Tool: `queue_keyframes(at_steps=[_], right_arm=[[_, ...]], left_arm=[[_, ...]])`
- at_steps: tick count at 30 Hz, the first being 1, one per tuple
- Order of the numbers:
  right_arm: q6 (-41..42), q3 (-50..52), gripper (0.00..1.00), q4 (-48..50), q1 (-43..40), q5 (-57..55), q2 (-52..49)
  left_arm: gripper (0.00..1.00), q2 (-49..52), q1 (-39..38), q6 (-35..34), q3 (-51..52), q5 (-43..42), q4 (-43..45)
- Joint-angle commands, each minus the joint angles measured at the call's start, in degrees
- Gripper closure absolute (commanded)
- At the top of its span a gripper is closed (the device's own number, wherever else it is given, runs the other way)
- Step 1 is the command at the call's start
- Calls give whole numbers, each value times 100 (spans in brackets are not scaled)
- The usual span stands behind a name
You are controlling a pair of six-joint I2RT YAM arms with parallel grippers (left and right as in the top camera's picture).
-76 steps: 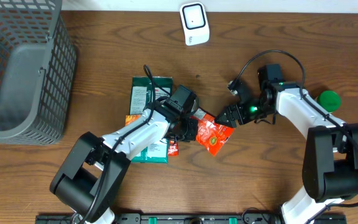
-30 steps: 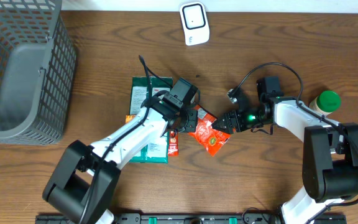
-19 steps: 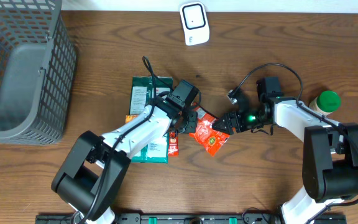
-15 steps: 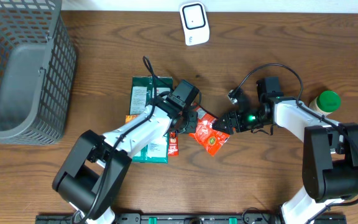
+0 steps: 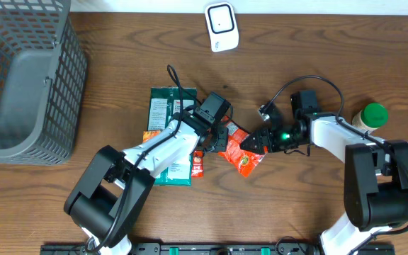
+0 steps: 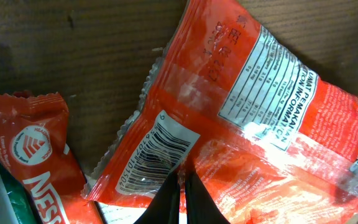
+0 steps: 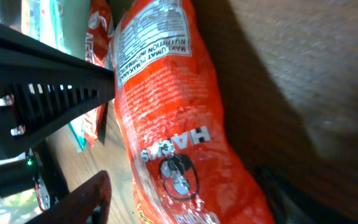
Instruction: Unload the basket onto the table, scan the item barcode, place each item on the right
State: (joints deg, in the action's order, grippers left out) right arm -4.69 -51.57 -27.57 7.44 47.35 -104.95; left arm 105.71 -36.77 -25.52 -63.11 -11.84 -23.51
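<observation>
While the right pincer (image 5: 250, 144) has slid in, open around the orange packet (image 5: 241, 154) in the middle of the frame, the left pincer (image 6: 180, 190) stays clenched on its edge. A trip to the scanner (image 5: 221, 27) looks close.

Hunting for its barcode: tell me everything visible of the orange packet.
The orange packet is a glossy, crinkled plastic pouch with crimped seams, mid-way across the wooden table. Its barcode and white nutrition panel face up. The left gripper pinches it beside the barcode; the right gripper, jaws open, flanks its other end.
</observation>
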Motion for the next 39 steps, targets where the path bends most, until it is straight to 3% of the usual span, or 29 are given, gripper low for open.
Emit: queue_keyframes(at_steps=[1,4,14,19,20,25,28,33,39], right_arm=[[66,107,36,15,199,120,-20],[63,144,44,22,310,116,-20],[57,164,51,173,640,114,-20],[57,164,89,236,627,72,-20],[59,164,91,223,581,74,-17],[63,164,90,74,376,74,-17],[59,164,99,-24,293,76,-17],[33,149,99,-37,238,79,-17],[2,-122,99,-411,219,74,20]], left_arm=[[92,243,-33,-11,0,57,-15],[92,243,-33,-11,0,57,-13],[92,243,-33,-11,0,57,-15],[92,216,-33,-7,-2,55,-37],[92,125,-20,20,-2,57,-68],[92,-476,24,35,-26,188,-55],[92,-1010,37,35,-28,542,-61],[92,-1941,83,35,-31,1248,-179],[92,-3053,796,33,-31,1425,-702]])
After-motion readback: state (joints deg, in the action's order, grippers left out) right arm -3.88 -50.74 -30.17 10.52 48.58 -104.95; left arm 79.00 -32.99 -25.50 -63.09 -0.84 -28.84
